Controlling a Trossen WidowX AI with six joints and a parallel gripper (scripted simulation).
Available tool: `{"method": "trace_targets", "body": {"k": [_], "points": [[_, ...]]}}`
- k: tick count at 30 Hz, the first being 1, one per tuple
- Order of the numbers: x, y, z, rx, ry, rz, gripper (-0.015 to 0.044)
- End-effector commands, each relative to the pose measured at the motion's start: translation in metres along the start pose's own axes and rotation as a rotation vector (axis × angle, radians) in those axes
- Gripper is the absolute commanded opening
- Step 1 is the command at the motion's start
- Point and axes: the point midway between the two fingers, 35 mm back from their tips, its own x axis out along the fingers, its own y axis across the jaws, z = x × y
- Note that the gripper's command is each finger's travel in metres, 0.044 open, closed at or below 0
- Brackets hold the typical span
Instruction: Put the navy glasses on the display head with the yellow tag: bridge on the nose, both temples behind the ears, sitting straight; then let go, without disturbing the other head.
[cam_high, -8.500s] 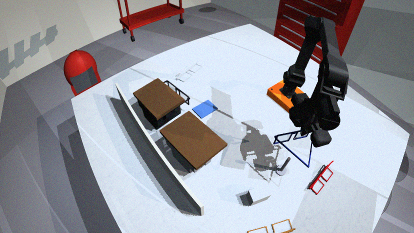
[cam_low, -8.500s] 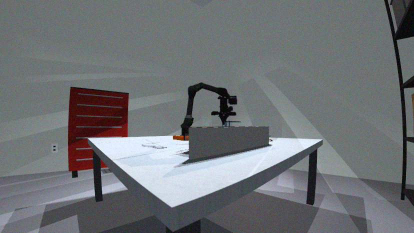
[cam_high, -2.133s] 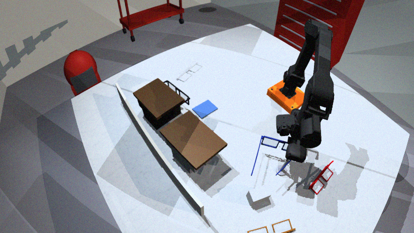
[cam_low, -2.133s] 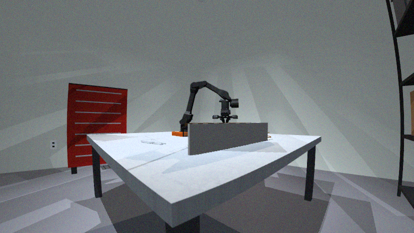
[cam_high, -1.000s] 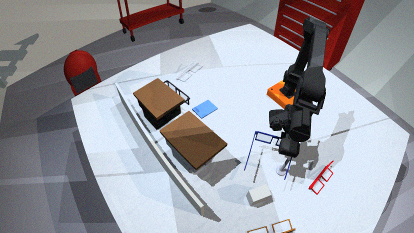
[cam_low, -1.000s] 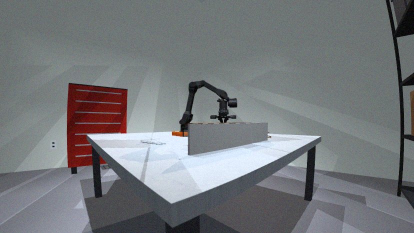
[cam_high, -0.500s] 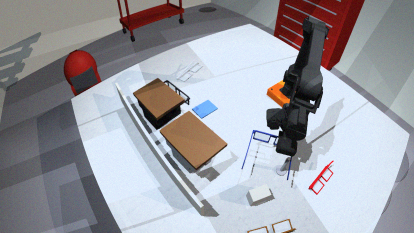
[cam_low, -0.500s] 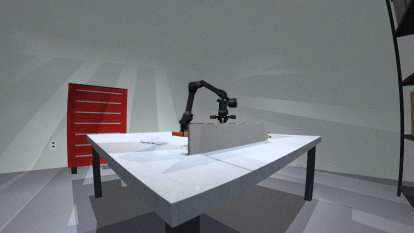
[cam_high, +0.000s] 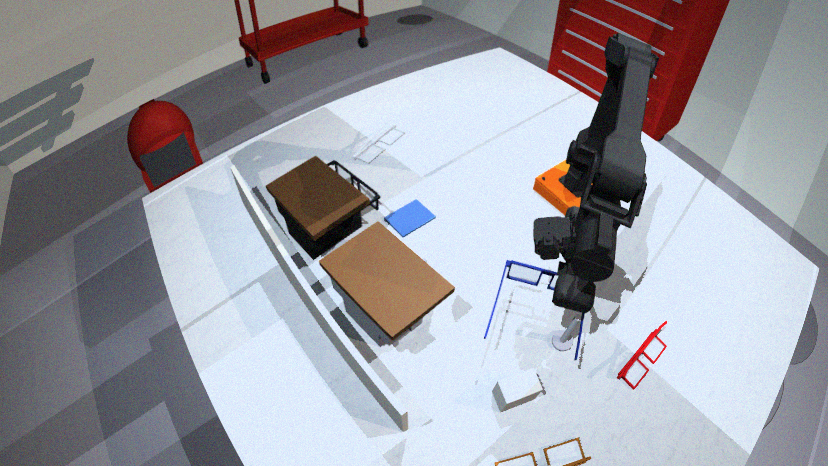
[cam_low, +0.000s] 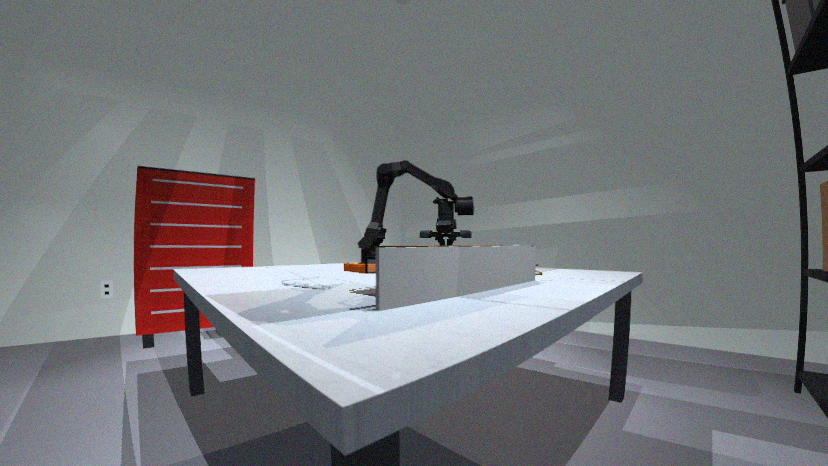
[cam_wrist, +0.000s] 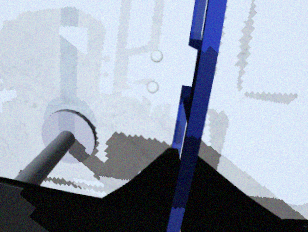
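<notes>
Pale grey-green walls surround a white table (cam_high: 492, 104) (cam_low: 405, 358); a red drawer cabinet (cam_high: 689, 86) (cam_low: 197, 254) stands behind it, drawers shut, contents hidden. A red trolley (cam_high: 301, 31) and a red domed bin (cam_high: 156, 127) stand on the floor; an upright panel (cam_high: 330, 317) (cam_low: 451, 274) runs behind two brown-topped stands (cam_high: 315, 196) (cam_high: 387, 280), whose faces cannot be read from above.

The arm (cam_high: 619, 138) (cam_low: 379, 202) rises from an orange base (cam_high: 553, 188) (cam_low: 359, 267), bends at the elbow and points its gripper (cam_high: 559, 283) (cam_low: 446, 241) (cam_wrist: 178, 159) downward; the fingers are clamped on the front frame of the navy glasses (cam_high: 524, 273) (cam_wrist: 207, 75), held over the table, well apart from both stands, temples extended. Red glasses (cam_high: 644, 354) lie to one side; a white block (cam_high: 519, 390) sits near amber glasses (cam_high: 564, 454); a blue pad (cam_high: 411, 217) lies near dark glasses (cam_high: 357, 180) beside one stand.
</notes>
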Motion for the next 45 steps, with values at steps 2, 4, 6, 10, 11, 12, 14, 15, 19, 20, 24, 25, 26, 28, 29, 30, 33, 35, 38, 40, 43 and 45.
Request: {"method": "trace_targets", "body": {"k": [2,4,6,10,11,12,14,15,19,20,24,25,26,28,29,30,33,35,38,40,43,45], "points": [[0.000,0.000,-0.003,0.002,0.001,0.001,0.0000],[0.000,0.000,-0.004,0.002,0.001,0.001,0.0000],[0.000,0.000,-0.006,0.002,0.001,0.001,0.0000],[-0.002,0.000,-0.007,0.002,0.001,0.001,0.0000],[-0.005,0.001,-0.007,0.002,0.001,0.001,0.0000],[-0.008,0.001,-0.008,0.002,0.001,0.001,0.0000],[-0.016,0.001,-0.008,0.002,0.001,0.001,0.0000],[-0.021,0.002,-0.009,0.002,0.001,0.001,0.0000],[-0.042,0.002,-0.010,0.002,0.001,0.001,0.0000],[-0.047,0.001,-0.011,0.002,0.001,0.001,0.0000],[-0.060,0.000,-0.012,0.002,0.001,0.001,0.0000],[-0.060,0.000,-0.012,0.002,0.001,0.001,0.0000],[-0.060,0.000,-0.012,0.002,0.001,0.001,0.0000],[-0.060,-0.001,-0.009,-0.008,0.001,0.001,0.0000],[-0.060,-0.002,-0.007,-0.018,0.001,0.001,0.0000],[-0.060,-0.003,-0.005,-0.031,0.000,0.001,0.0000],[-0.060,-0.009,0.006,-0.085,-0.001,0.000,0.0000],[-0.061,-0.013,0.015,-0.126,-0.002,0.000,0.0000],[-0.061,-0.020,0.026,-0.187,-0.003,-0.001,0.0000],[-0.061,-0.025,0.034,-0.227,-0.004,-0.002,0.0000],[-0.061,-0.033,0.044,-0.288,-0.005,-0.003,0.0000],[-0.061,-0.038,0.051,-0.329,-0.005,-0.003,0.0000]]}}
